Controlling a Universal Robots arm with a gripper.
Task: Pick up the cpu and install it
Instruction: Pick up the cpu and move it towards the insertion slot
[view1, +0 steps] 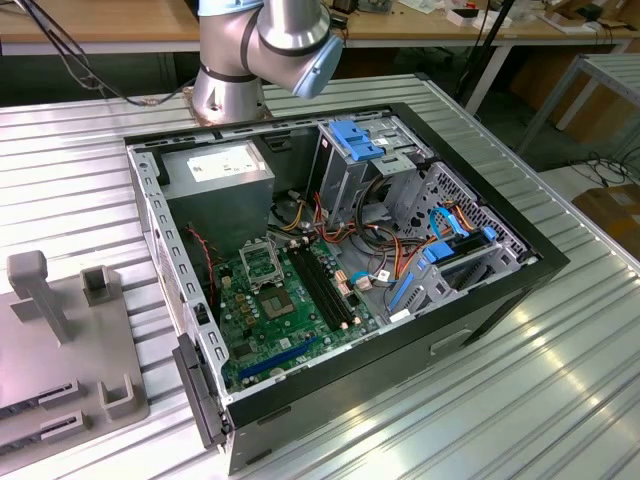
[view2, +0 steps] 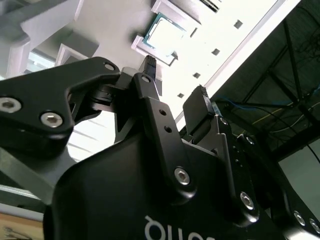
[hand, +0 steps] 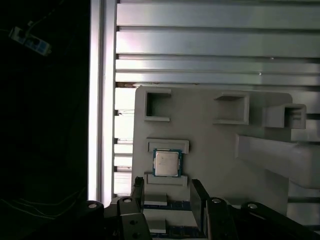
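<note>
Pincer (hand: 167, 184) agape near cpu (hand: 166, 163) on fixture (hand: 215, 150)

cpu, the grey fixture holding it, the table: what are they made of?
cpu: dull silver metal lid, green board-like rim. grey fixture: matte uniform grey, likely plastic, moulded or printed. table: ribbed bare metal, probably aluminium, judging by the glare streaks.
</note>
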